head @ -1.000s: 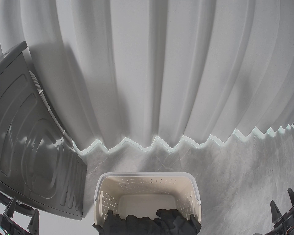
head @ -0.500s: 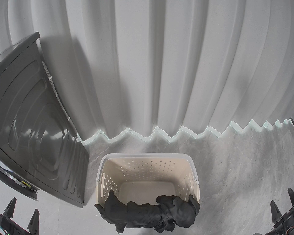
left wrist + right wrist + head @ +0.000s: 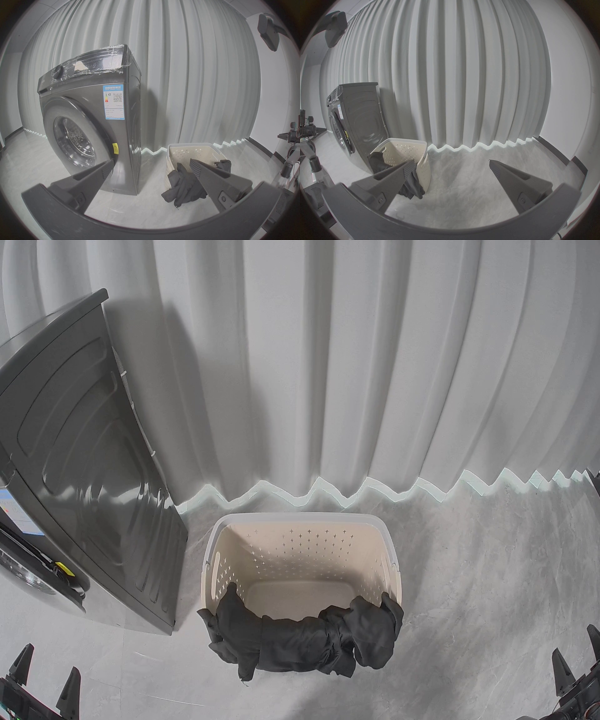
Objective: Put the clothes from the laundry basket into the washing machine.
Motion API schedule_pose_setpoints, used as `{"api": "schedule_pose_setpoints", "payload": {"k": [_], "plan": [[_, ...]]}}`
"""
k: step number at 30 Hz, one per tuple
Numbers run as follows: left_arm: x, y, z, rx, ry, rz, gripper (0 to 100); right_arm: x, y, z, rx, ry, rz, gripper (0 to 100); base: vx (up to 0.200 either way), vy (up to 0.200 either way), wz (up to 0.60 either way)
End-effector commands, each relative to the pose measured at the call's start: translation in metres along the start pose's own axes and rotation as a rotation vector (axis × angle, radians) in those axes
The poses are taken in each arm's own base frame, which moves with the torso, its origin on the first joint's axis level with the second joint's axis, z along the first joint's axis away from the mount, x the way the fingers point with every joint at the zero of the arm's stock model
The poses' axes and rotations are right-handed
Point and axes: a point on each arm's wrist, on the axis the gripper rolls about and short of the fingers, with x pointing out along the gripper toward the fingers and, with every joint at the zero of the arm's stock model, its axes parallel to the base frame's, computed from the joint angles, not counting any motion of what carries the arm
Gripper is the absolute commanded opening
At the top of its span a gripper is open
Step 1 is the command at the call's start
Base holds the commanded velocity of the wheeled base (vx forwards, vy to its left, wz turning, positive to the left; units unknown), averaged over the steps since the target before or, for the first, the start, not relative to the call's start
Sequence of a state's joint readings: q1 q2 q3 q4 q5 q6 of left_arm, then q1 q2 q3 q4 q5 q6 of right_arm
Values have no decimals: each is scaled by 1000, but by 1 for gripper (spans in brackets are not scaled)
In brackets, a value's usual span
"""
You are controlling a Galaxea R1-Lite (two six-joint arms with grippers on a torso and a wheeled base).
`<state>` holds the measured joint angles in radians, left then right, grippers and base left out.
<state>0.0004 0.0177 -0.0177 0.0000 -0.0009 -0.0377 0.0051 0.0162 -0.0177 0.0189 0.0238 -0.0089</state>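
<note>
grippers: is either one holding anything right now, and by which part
Nothing is held. The left gripper and right gripper are both open and empty; the dark garment hangs untouched over the laundry basket rim.

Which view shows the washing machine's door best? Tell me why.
Left wrist view: it faces the washing machine front, so nearly the whole round door shows. The head view catches a sliver of it beside the side panel; the right wrist view sees it edge-on.
</note>
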Motion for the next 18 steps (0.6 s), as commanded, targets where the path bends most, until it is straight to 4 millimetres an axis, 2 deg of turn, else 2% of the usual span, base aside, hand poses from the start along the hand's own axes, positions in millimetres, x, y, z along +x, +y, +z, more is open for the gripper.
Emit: {"api": "schedule_pose_setpoints", "payload": {"k": [1,7,16,18], "plan": [[0,0,-5,-1,-2,0,100,0,0,-4,0,-5,2,100,-200,0,0],[0,0,-5,-1,-2,0,100,0,0,-4,0,-5,2,100,-200,0,0],[0,0,-5,1,-2,0,100,0,0,-4,0,-5,2,100,0,0,0],[0,0,-5,-1,-2,0,100,0,0,-4,0,-5,2,100,0,200,0]]}}
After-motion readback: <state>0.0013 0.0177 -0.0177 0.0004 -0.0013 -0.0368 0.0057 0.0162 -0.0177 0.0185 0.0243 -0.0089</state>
